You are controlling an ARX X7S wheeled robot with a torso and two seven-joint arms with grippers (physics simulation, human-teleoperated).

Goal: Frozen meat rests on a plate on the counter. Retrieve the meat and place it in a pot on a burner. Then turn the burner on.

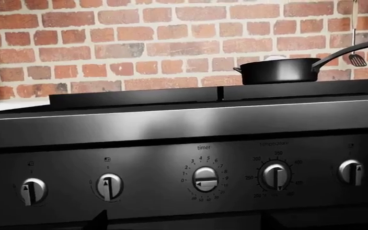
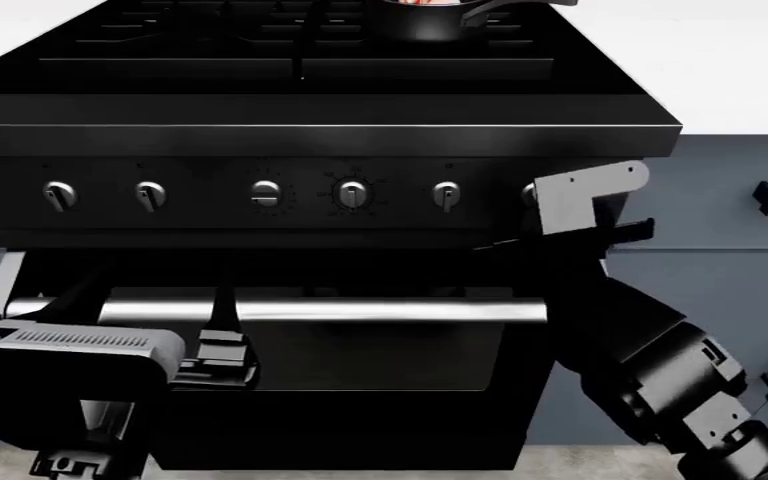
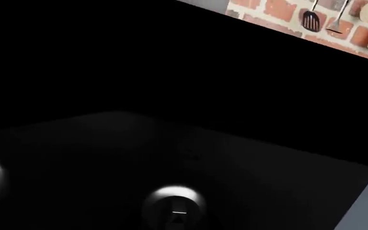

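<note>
Steel knobs (image 1: 109, 186) close; black steel-rimmed pot (image 1: 280, 70) on burner

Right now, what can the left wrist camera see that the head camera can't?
Unlike the head view, the left wrist view shows the brick wall, the hanging utensils and the numbers around the timer dial. Only the head view shows the right arm by the panel's right end, the oven handle, the counter and something pink inside the pot. Both show the pot and the row of knobs.

Three cameras on one stove front
Head looks down; left wrist faces the knobs (image 1: 205, 179) level; right wrist sits closest beneath them.
</note>
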